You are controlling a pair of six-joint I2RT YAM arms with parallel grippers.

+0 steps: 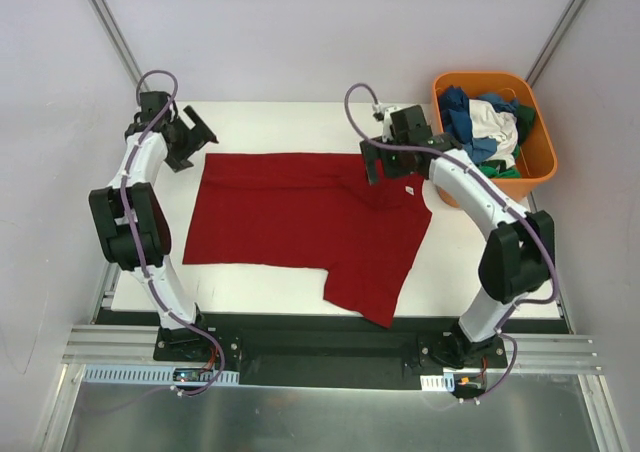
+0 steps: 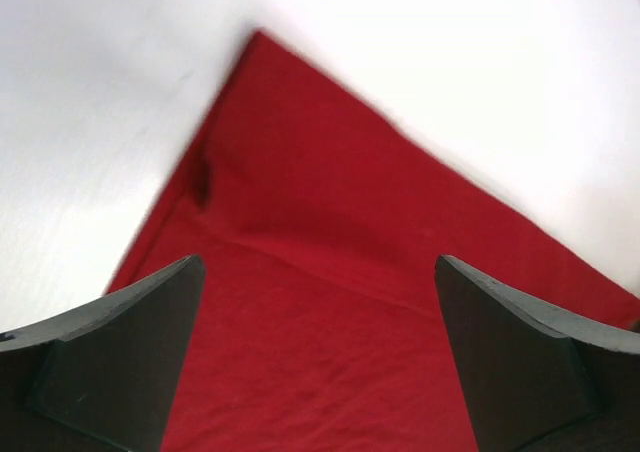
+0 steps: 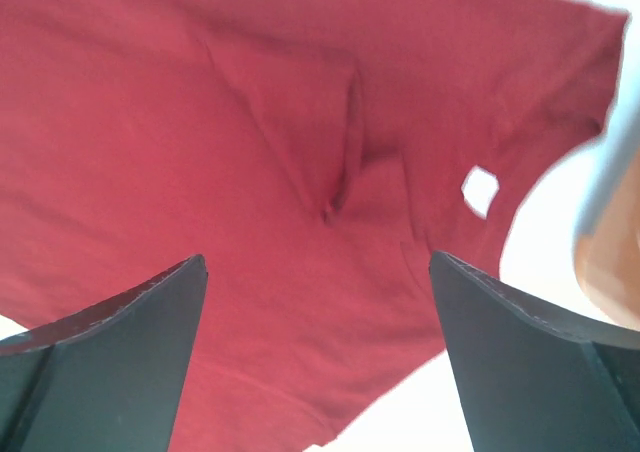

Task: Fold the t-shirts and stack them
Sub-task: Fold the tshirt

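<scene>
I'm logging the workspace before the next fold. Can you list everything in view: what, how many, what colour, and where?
dark red t-shirt: one, dark red, spread flat across the middle of the table
label: one, white, at the shirt's neck, on its right side
crumpled clothes: several, exact count unclear, blue, white and green, piled in the tub
tub: one, orange, far right
table: one, white, under the shirt
left gripper: one, black fingers, open, above the shirt's far left corner
right gripper: one, black fingers, open, above the shirt near the label
</scene>
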